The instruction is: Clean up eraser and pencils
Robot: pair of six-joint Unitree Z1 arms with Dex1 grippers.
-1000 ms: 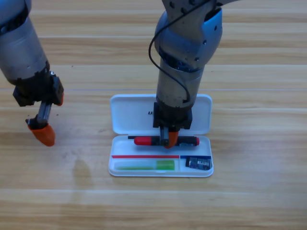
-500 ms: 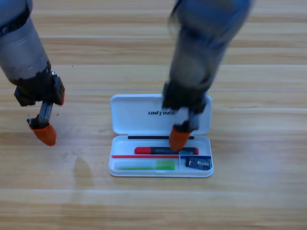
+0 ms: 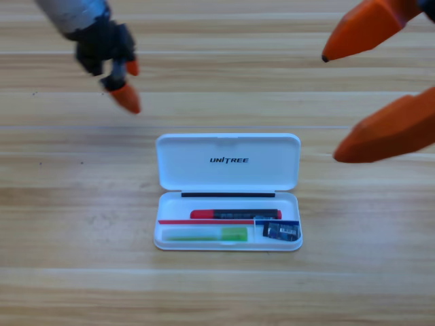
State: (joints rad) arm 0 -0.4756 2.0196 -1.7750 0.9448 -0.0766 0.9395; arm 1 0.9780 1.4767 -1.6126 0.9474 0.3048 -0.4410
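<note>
The white UNITREE case (image 3: 228, 161) lies open in the middle of the table. In its tray (image 3: 163, 239) the black pencil with the red end (image 3: 234, 214) rests along the back. The light green pencil (image 3: 207, 235) sits along the front, and the dark eraser (image 3: 281, 232) fills the small right compartment. My right gripper (image 3: 331, 107) hangs large at the upper right edge, open, with nothing between its two orange jaws, well clear of the case. At the upper left, away from the case, my left gripper (image 3: 128, 101) is partly open and holds nothing.
Bare wooden table (image 3: 81, 272) surrounds the case on all sides. The raised lid stands at the back of the tray.
The right gripper has let go of the black and red pencil in the tray and drawn back to the upper right, open. The left arm has moved up and to the right.
</note>
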